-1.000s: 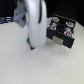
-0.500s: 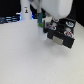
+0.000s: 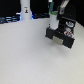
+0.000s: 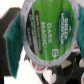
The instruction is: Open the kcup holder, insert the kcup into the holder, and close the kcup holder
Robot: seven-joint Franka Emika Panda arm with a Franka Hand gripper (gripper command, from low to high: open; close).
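Observation:
The kcup holder (image 3: pixel 65 34) is a black box with grey front panels at the exterior view's right. A dark part (image 3: pixel 50 33) juts from its front, like a drawer pulled out. My gripper (image 3: pixel 52 23) hangs just above that part, shut on the kcup. In the wrist view the kcup (image 4: pixel 50 22) fills the picture with its green printed lid, gripped between my teal fingers (image 4: pixel 11 39), so the gripper (image 4: pixel 45 39) is shut on it. Dark holder parts (image 4: pixel 50 70) show behind it, blurred.
A white bottle-shaped object (image 3: pixel 25 10) with a black mark stands at the back, toward the exterior view's left. Dark clutter (image 3: pixel 10 20) lines the far edge of the pale table (image 3: pixel 30 60).
The arm has carried the kcup toward the exterior view's right, from mid-table to just over the front of the holder.

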